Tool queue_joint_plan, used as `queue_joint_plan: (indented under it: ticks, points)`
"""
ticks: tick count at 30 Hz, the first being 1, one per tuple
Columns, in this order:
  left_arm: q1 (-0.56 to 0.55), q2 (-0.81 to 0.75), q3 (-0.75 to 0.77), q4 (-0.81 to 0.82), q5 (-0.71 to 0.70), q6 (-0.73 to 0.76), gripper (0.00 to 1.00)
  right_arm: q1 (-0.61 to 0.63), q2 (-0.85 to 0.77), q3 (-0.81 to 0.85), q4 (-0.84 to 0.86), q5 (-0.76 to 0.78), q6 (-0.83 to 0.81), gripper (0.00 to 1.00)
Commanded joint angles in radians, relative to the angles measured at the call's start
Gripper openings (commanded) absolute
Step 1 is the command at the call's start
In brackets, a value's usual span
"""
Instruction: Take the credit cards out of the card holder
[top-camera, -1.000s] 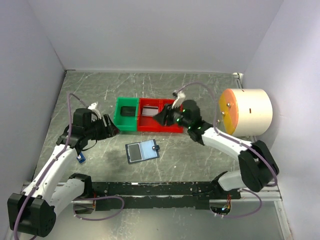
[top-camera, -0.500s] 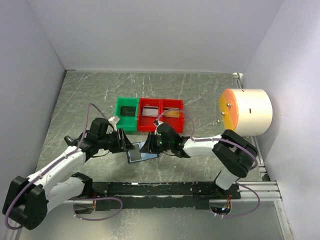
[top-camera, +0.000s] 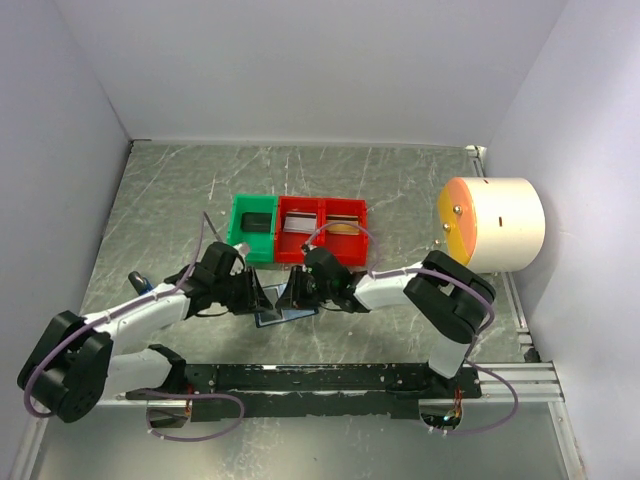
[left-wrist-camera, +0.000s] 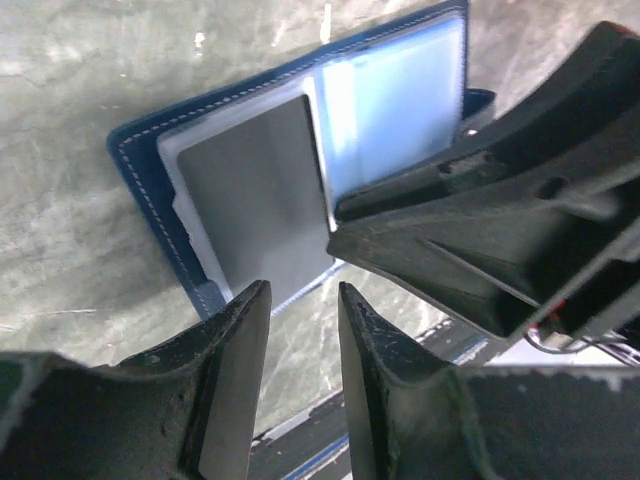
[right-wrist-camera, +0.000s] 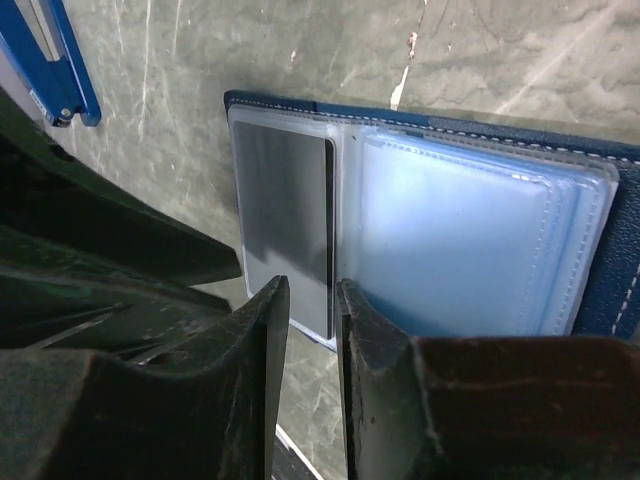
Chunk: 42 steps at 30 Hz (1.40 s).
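Note:
The card holder (top-camera: 284, 315) lies open on the table, mostly hidden between my two grippers in the top view. In the left wrist view it (left-wrist-camera: 150, 170) shows a dark grey credit card (left-wrist-camera: 255, 190) in a clear pocket beside light blue pockets (left-wrist-camera: 395, 90). The same card (right-wrist-camera: 285, 215) shows in the right wrist view. My left gripper (left-wrist-camera: 300, 300) hovers at the holder's near edge, narrowly open and empty. My right gripper (right-wrist-camera: 310, 290) hovers over the card's corner, narrowly open and empty. The two grippers (top-camera: 258, 296) (top-camera: 293, 292) nearly touch.
A green bin (top-camera: 238, 240) holds a dark card (top-camera: 257, 222). A red bin (top-camera: 320, 257) holds a silvery card (top-camera: 298, 224) and a tan card (top-camera: 345, 228). A white cylinder (top-camera: 500, 225) with an orange face stands at right.
The right gripper has come from the red bin down to the card holder. The left gripper has moved right to the holder's left side. The holder has stayed put.

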Motion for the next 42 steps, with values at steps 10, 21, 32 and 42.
queue_joint_plan:
  ticks: [10, 21, 32, 42]
  points:
    - [-0.047, 0.08, -0.014, -0.008, -0.181, -0.003, 0.48, -0.007, 0.038, 0.037, -0.077, 0.058, -0.005, 0.27]
    - [-0.055, 0.055, -0.016, -0.044, -0.234, -0.003, 0.53, -0.009, 0.025, 0.034, -0.106, 0.083, -0.004, 0.28]
    - [-0.062, 0.092, -0.035, -0.003, -0.213, 0.002, 0.49, -0.017, 0.032, -0.003, -0.001, 0.01, 0.042, 0.28]
    - [-0.076, 0.101, -0.065, 0.015, -0.219, -0.012, 0.44, -0.058, 0.013, -0.115, 0.253, -0.1, 0.148, 0.16]
